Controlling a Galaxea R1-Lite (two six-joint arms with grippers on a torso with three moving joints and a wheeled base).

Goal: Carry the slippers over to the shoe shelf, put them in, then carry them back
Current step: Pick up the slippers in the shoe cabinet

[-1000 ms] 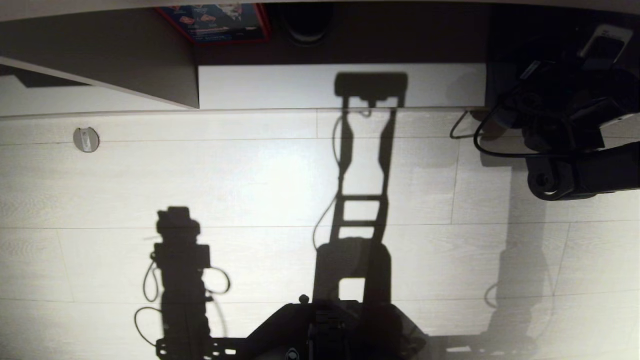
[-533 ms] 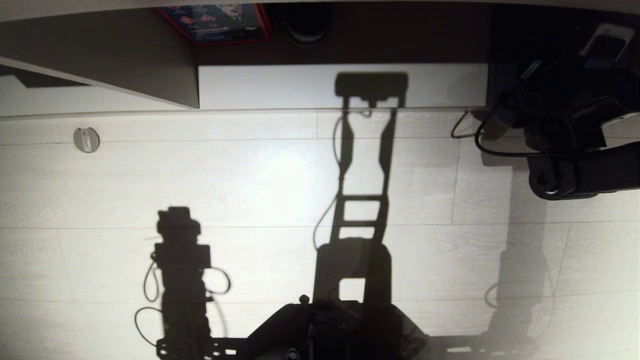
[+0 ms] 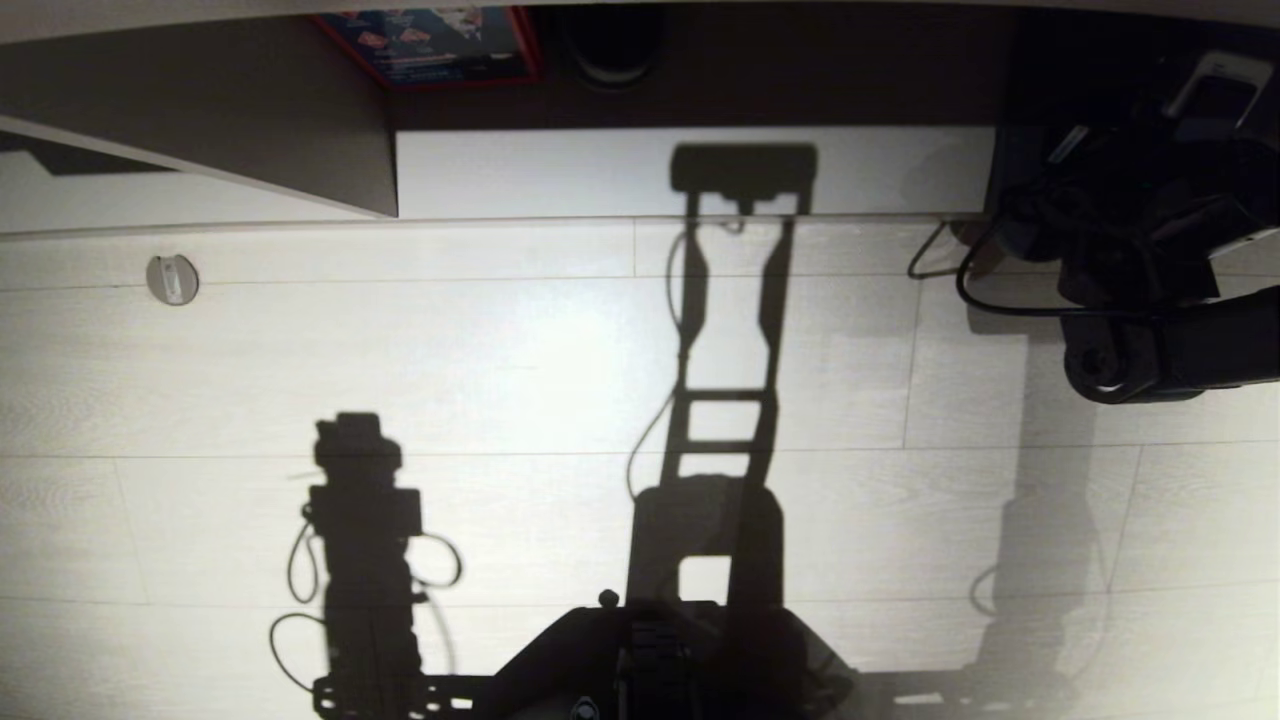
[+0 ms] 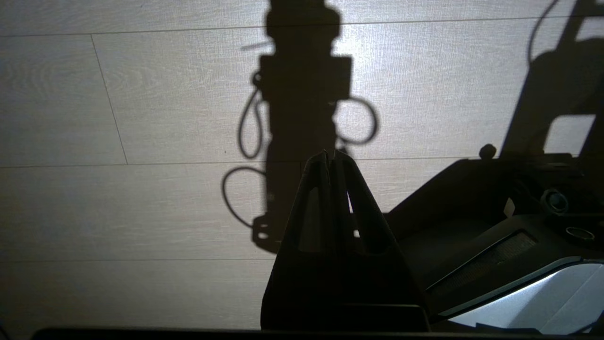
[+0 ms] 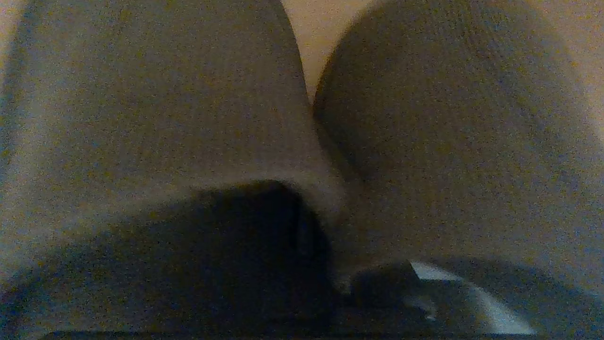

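The slippers fill the right wrist view, two dark soft fabric ones side by side, the left slipper (image 5: 155,104) touching the right slipper (image 5: 448,118). My right gripper (image 5: 330,236) is shut where they meet, with one dark finger (image 5: 264,236) in the left slipper's opening. In the head view my right arm (image 3: 1150,250) reaches into the dark right end of the shoe shelf (image 3: 600,170). There the arm and the dark hide the slippers and the gripper. My left gripper (image 4: 330,153) hangs shut and empty above the floor, parked beside the base.
The shelf's slanted divider panel (image 3: 250,120) stands at the left. A red-and-blue box (image 3: 430,45) and a dark round thing (image 3: 610,45) sit at its back. A small round disc (image 3: 172,279) lies on the pale plank floor. My base (image 3: 650,660) is at the near edge.
In the head view my right wrist and its cable have edged slightly to the right, baring a little more of the shelf's pale board. All else is the same.
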